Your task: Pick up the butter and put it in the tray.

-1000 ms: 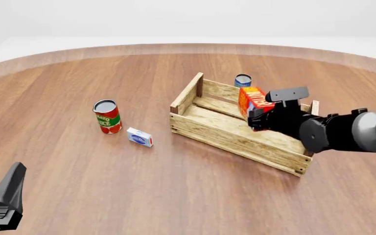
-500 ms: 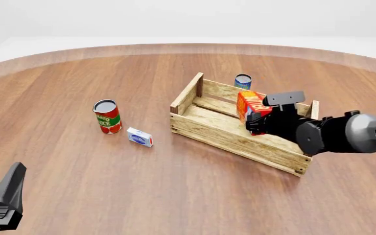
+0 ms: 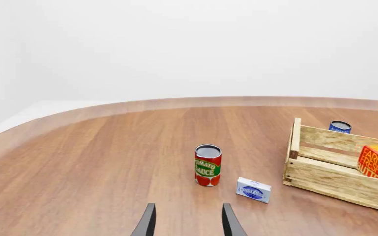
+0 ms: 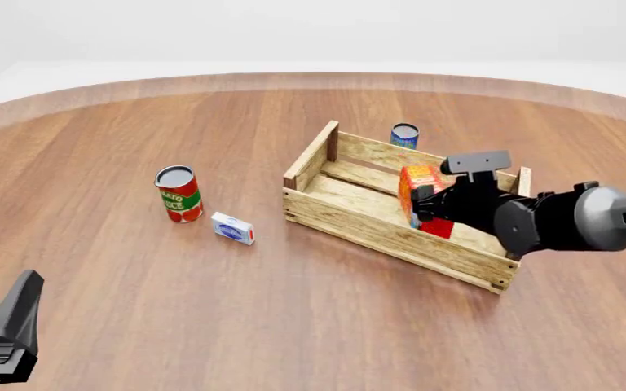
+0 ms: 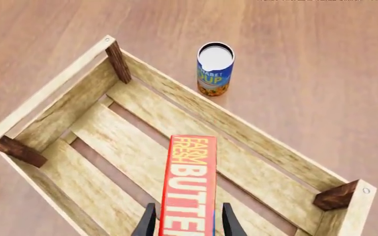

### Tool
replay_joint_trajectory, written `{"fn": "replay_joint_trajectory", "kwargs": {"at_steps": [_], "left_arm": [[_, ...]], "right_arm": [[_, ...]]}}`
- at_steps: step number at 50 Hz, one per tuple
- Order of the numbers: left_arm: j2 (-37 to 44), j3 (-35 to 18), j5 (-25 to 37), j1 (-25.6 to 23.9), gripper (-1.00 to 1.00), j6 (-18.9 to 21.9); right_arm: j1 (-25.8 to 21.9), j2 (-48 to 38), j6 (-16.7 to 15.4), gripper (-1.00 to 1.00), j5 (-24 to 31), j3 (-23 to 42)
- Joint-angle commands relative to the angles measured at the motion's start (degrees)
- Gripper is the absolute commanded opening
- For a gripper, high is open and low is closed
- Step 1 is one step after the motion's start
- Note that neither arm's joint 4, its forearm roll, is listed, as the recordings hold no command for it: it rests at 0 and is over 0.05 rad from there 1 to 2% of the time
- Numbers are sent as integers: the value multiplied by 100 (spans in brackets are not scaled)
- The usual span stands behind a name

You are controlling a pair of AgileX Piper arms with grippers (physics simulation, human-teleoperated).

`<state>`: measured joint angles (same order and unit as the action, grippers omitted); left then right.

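A: Here we are at the right gripper (image 5: 183, 227), and the butter (image 5: 190, 187) sits squarely between its two fingers (image 5: 149, 222), pinched on both long sides.

B: Agreed, we can see the fingers closed against the carton, which points away from the wrist with its lettering facing up at the camera.

A: In the front view the butter (image 4: 423, 189) lies flat inside the tray (image 4: 345, 215), towards the right end, low among the slats. We cannot tell whether it touches the floor.

B: And the left gripper (image 3: 186, 223)?

A: Parked at the near left, well apart from everything. Its fingers stand spread with bare table (image 4: 291, 318) between them, holding nothing.

B: Let's count. We have one butter, one tray, and two cans: a red tomato sauce can (image 4: 178, 194) to the left of the tray, and a blue soup can (image 4: 404, 135) just beyond its far wall.

A: Plus one small white-and-blue box (image 4: 232, 228), just beside the red can on its near right.

B: Two arms, two grippers.
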<state>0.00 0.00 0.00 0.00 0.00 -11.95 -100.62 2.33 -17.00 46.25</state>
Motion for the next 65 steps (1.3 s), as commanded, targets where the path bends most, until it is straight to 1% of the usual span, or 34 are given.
{"fn": "replay_joint_trajectory", "kwargs": {"at_steps": [1, 11, 43, 65], "left_arm": [[0, 0, 0, 0, 100, 0], [0, 0, 0, 0, 100, 0], [0, 0, 0, 0, 100, 0], [0, 0, 0, 0, 100, 0]], "right_arm": [[-4, 29, 95, 100, -8, 41], [-40, 29, 145, 100, -35, 14], [13, 310, 108, 100, 43, -131], [28, 694, 63, 100, 254, -254]]}}
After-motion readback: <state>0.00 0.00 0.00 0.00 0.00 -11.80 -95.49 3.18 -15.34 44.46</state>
